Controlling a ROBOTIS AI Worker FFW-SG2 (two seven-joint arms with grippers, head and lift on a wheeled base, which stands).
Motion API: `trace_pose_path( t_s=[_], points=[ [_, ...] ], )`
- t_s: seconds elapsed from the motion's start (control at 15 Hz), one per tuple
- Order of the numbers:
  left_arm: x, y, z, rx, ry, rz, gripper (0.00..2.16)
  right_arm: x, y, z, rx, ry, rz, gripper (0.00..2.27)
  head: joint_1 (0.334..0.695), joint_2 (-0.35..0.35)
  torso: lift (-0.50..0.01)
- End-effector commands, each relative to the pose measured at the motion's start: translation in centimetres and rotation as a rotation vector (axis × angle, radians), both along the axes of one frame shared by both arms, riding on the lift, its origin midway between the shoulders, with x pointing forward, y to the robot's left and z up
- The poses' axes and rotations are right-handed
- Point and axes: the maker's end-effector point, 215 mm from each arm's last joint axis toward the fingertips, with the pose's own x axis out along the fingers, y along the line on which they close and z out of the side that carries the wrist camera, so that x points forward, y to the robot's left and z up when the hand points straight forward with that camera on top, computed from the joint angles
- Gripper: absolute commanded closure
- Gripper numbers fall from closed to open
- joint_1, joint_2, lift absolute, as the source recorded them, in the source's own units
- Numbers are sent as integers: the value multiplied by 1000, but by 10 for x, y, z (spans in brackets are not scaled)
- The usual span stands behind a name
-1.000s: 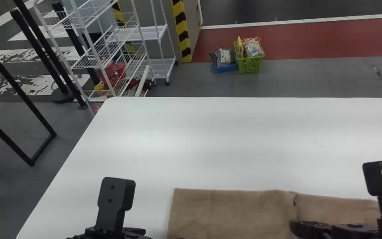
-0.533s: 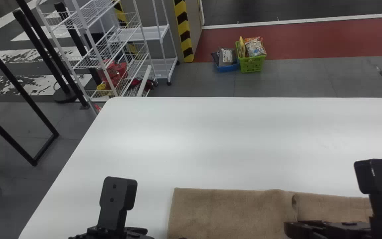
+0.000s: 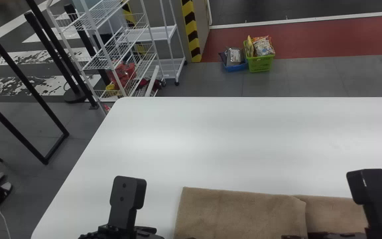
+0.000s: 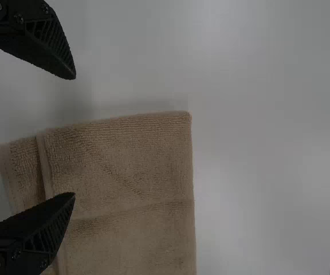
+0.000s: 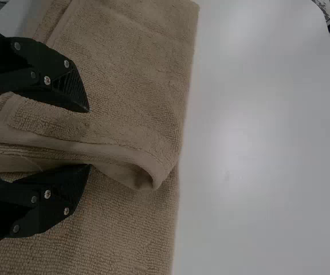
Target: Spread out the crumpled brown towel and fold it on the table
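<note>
The brown towel (image 3: 240, 212) lies partly folded near the table's front edge, a doubled section on the left and a lower layer (image 3: 330, 212) extending right. At the bottom left, my left gripper (image 3: 128, 199) is beside the towel's left end; my right gripper (image 3: 373, 202) is over its right part. In the left wrist view the left gripper (image 4: 74, 136) stands open around a corner area of the towel (image 4: 119, 166), holding nothing. The right gripper (image 5: 89, 138) is open in the right wrist view, its fingers on either side of the upper layer's curled edge (image 5: 125, 152).
The white table (image 3: 230, 142) stretches beyond the towel to its far edge. On the floor behind stand a green basket (image 3: 260, 63) and a blue one (image 3: 236, 67), with a white wire rack (image 3: 111, 49) farther left.
The head view has turned slightly left, shifting the scene rightward. My right gripper has moved left over the towel and then back toward the robot. The upper layer's curled far corner looks flatter.
</note>
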Motion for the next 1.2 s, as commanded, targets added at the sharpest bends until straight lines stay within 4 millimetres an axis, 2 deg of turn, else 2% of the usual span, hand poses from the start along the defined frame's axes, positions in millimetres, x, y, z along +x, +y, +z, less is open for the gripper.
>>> trace_pose_path(
  t_s=[0.0, 0.27, 0.4, 0.53, 0.73, 0.87, 1.13],
  points=[
    [-3, 1, -2, 0, 11, 2, 90, -5, 5, 1, 3, 3, 10, 626, 695, 292, -127],
    [-3, 1, -2, -1, 12, 3, 90, -7, 4, 3, -9, -7, 8, 647, 695, 305, -127],
    [-2, 1, -1, 0, 9, 4, 90, -3, 5, 21, 6, -48, 7, 653, 695, 304, -127],
    [-3, 1, -2, 0, 11, 2, 90, 6, 1, 30, 5, -76, -1, 1048, 695, 303, -127],
    [-3, 1, -1, 0, 9, 4, 90, 8, 4, 23, 11, -56, 8, 1551, 695, 292, -127],
    [-3, 3, -1, 3, 9, 6, 90, 6, 4, 20, 14, -45, 8, 1652, 695, 293, -127],
    [-3, 3, -1, 3, 9, 6, 90, 2, 8, 26, 44, -48, 21, 1656, 695, 299, -127]
  ],
)
